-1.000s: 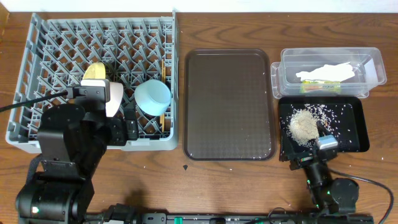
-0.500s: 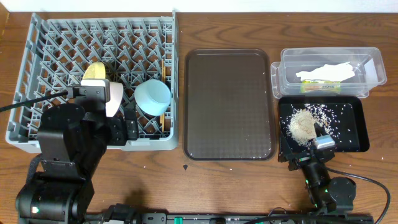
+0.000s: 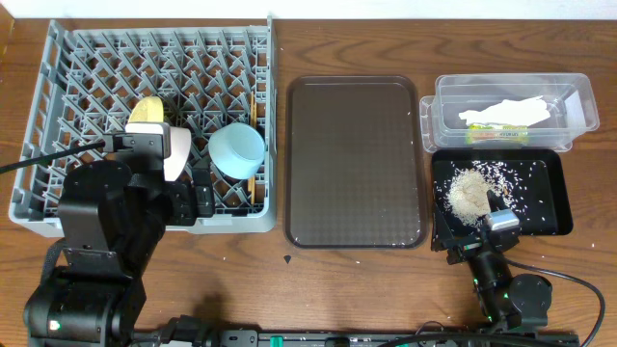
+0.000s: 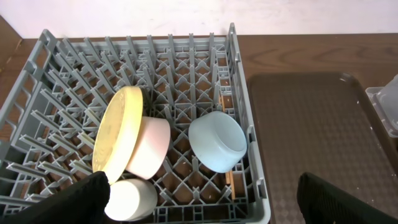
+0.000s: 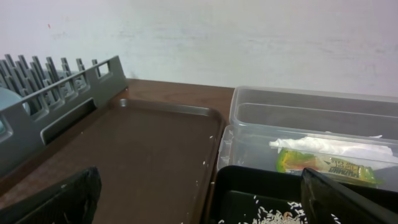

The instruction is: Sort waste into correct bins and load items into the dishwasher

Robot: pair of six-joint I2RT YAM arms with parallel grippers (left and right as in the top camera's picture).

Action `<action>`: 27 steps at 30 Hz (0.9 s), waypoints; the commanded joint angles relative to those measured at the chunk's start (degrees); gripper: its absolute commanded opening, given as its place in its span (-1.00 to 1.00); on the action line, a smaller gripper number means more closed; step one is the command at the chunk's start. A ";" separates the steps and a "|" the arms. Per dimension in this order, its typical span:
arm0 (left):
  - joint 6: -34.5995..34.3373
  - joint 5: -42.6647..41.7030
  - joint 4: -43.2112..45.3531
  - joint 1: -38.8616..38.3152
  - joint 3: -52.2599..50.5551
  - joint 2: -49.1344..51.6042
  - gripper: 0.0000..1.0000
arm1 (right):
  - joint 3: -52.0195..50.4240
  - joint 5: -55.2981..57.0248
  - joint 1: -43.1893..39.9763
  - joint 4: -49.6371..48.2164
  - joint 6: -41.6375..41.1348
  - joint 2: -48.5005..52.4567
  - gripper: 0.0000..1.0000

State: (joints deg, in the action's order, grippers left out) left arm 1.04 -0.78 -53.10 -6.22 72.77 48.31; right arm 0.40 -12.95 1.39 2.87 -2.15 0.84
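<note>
The grey dish rack holds the yellow plate on edge, the pinkish-white bowl, the light blue bowl, the white cup and the chopsticks. My left gripper is open and empty over the rack's front edge. The clear tub holds the white napkin and the green-and-orange wrapper. The black tray holds the rice scraps. My right gripper is open and empty, well above the black tray's front left corner.
The dark brown serving tray lies between the rack and the bins, with a few specks on it. A few rice grains lie on the wooden table near the tub. The left arm's body covers the rack's front left part.
The right arm has shifted very slightly downward at the black tray's front. Nothing else has moved.
</note>
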 commanded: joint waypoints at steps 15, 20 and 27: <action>-9.90 1.64 26.51 5.77 -23.19 -15.37 0.93 | -0.09 0.72 -0.63 0.33 0.52 -0.35 0.99; -11.26 1.62 38.45 6.91 -36.72 -25.11 0.93 | -0.09 0.72 -0.63 0.33 0.52 -0.35 0.99; -11.23 1.62 48.09 8.59 -53.90 -40.33 0.93 | -0.09 0.72 -0.63 0.33 0.52 -0.35 0.98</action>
State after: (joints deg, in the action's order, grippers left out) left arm -9.26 0.36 -8.51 1.10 24.91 13.47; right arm 0.40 -12.80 1.39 2.96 -2.15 0.84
